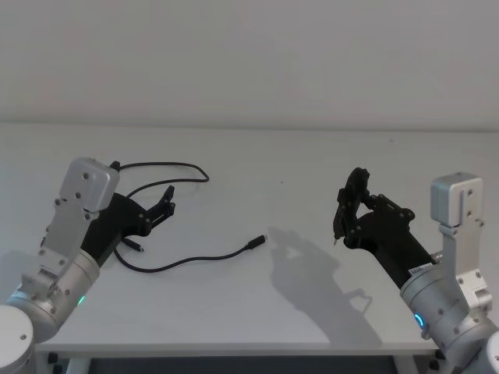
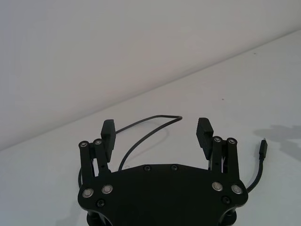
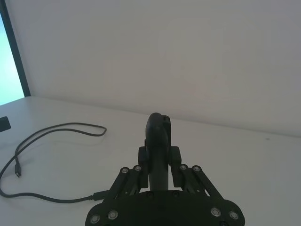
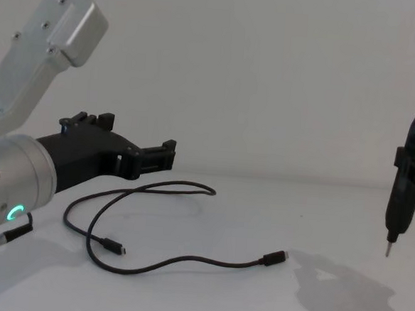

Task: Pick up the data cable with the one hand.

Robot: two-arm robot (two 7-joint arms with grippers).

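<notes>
The data cable is a long thin black cord lying in loose loops on the white table, one plug near the middle and the other by my left arm. My left gripper hovers open above the cable's loops, touching nothing. In the left wrist view its pads stand wide apart, with the cable on the table beyond them. From the chest view the cable lies flat under the raised left hand. My right gripper stays at the right, shut on a black pen-like tool with a metal tip.
The white table runs back to a plain wall. Its front edge is close to my body. One plug end of the cable lies between the two arms. A dark window frame stands at the side in the right wrist view.
</notes>
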